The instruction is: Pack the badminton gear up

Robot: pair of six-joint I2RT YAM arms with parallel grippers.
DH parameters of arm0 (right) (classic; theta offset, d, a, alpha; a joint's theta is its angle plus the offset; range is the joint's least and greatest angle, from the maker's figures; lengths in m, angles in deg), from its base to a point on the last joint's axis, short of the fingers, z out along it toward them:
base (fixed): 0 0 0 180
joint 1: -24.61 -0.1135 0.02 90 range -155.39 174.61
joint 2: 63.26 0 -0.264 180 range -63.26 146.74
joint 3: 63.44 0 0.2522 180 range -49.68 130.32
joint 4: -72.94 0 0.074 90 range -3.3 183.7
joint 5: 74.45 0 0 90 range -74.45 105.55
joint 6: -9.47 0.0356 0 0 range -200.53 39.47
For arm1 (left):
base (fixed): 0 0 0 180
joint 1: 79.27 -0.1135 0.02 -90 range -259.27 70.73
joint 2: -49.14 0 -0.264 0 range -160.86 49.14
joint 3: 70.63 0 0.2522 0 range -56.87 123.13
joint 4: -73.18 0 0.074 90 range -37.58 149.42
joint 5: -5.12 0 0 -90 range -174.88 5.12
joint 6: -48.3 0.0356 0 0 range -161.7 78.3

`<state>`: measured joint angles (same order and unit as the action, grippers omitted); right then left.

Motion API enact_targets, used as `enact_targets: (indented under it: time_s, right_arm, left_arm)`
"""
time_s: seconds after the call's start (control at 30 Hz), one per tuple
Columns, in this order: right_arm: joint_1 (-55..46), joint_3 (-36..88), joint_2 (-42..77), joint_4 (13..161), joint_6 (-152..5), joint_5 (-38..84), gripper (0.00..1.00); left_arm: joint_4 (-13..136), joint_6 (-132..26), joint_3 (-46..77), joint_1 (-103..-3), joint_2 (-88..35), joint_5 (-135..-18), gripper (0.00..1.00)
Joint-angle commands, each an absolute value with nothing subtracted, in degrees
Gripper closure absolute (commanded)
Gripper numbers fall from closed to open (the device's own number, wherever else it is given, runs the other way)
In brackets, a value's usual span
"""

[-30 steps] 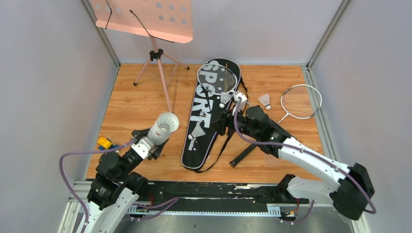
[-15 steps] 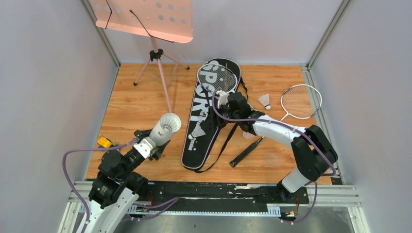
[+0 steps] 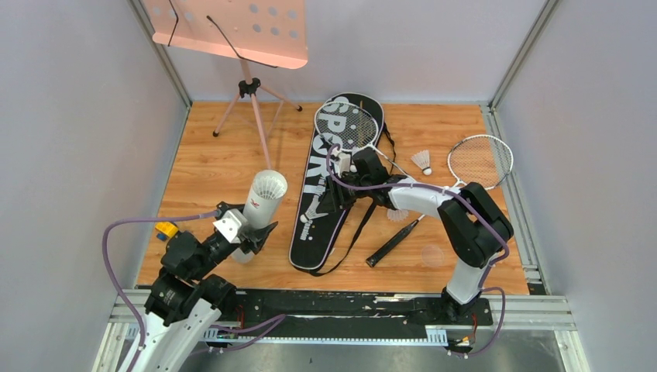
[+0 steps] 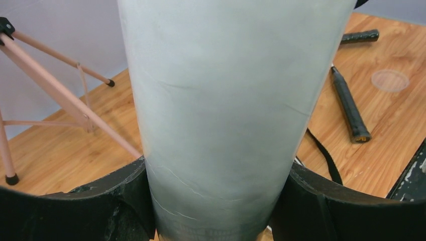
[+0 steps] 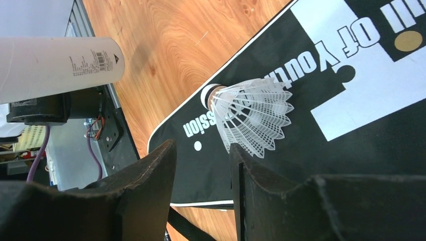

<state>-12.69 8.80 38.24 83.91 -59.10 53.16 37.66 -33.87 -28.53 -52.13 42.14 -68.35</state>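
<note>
My left gripper (image 3: 246, 231) (image 4: 218, 198) is shut on the long white tube (image 3: 262, 200) (image 4: 226, 100), held nearly upright with its open end up. My right gripper (image 3: 328, 200) (image 5: 202, 150) hovers open over the black SPORT bag (image 3: 318, 167) (image 5: 301, 145), with nothing between its fingers. A white shuttlecock (image 3: 316, 211) (image 5: 253, 118) lies on the bag just past the right fingertip. One silver racket (image 3: 349, 125) rests on the bag's top. The second racket (image 3: 480, 161) and another shuttlecock (image 3: 422, 160) lie on the floor to the right.
The pink music stand (image 3: 232, 31) stands at the back left, its legs (image 4: 65, 100) near the tube. A yellow and blue toy (image 3: 166, 229) sits by the left arm. A black racket handle (image 3: 391, 246) (image 4: 349, 105) and a clear lid (image 3: 431, 254) lie front right.
My right arm has folded back and swung its gripper left over the bag, down toward the shuttlecock. My left arm has tipped the tube more upright.
</note>
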Motion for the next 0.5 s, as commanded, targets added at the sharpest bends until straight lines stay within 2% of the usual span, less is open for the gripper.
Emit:
enact_targets:
  time_s: [0.0,0.2,0.47]
  right_arm:
    - [-12.4,10.4,38.6,79.5,-58.4,55.9,0.57]
    - [-12.2,10.7,39.2,78.2,-57.7,56.3,0.59]
    - [-12.0,12.4,41.3,78.3,-56.9,56.3,0.56]
  left_arm:
    - [44.2,-38.1,-29.5,-52.2,42.8,-67.2,0.41]
    - [42.1,-35.4,-29.3,-52.2,41.9,-65.3,0.38]
    - [42.2,-34.9,-29.6,-52.2,43.0,-62.7,0.38]
